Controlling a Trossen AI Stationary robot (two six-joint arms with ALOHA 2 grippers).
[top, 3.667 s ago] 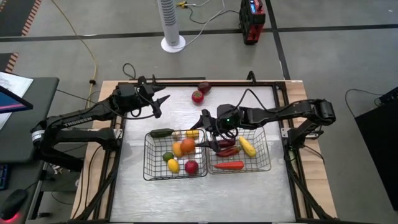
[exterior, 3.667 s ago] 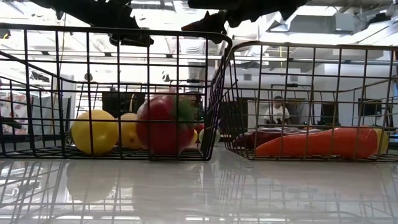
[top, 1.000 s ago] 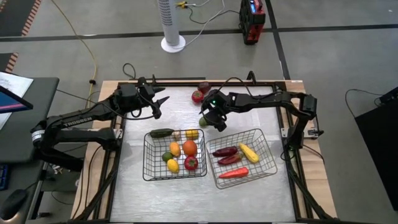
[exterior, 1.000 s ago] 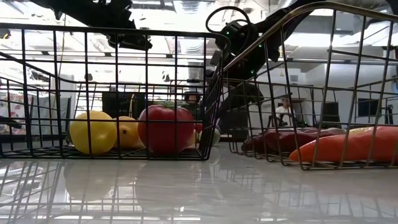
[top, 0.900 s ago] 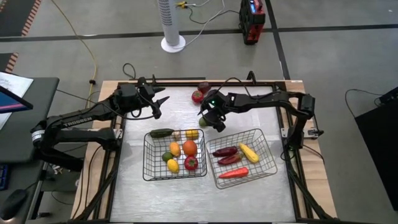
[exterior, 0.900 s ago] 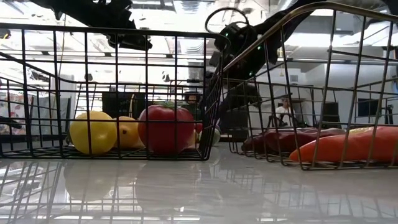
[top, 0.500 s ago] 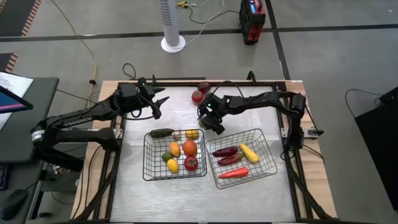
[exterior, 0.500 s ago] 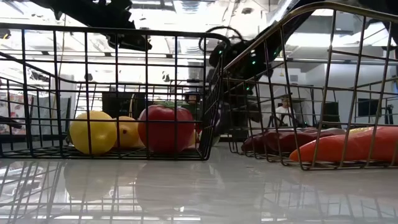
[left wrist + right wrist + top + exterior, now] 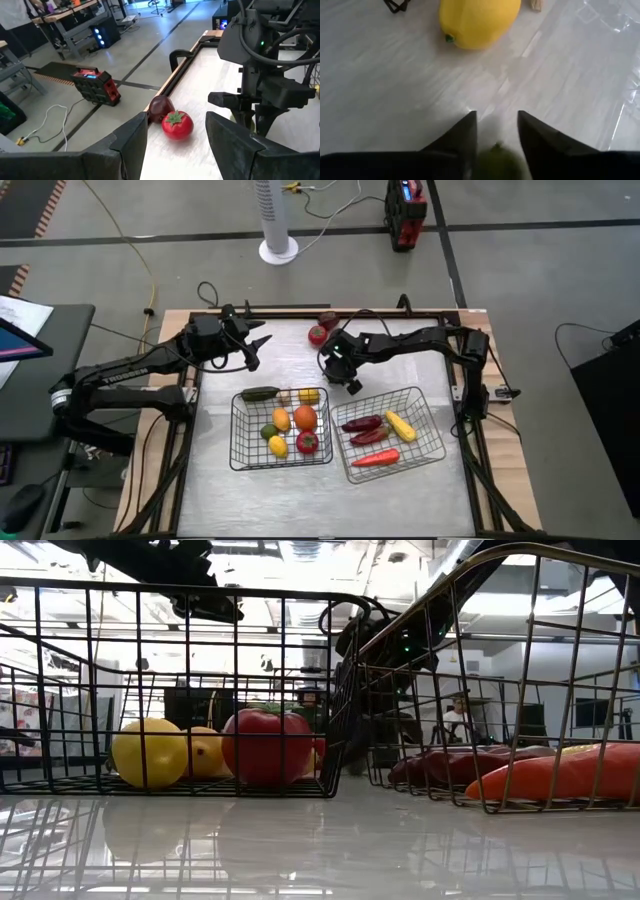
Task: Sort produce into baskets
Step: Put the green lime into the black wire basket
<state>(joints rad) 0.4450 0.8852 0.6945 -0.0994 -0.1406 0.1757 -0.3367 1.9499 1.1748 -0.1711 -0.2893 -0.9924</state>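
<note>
Pinching one green fruit (image 9: pixel 495 161), right gripper (image 9: pixel 340 373) nears two baskets (image 9: pixel 243 452).

High camera looks straight down on my whole table (image 9: pixel 400 480). Low camera sits at tabletop level, close against both baskets (image 9: pixel 180 690), facing the room. My left wrist camera views the tomato (image 9: pixel 177 125); my right wrist camera hangs just above a lemon (image 9: pixel 479 21).

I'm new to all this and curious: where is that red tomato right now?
In the high view the red tomato lies on the table's far edge, near the middle, outside both baskets, touching a dark red fruit, beyond the right gripper.
</note>
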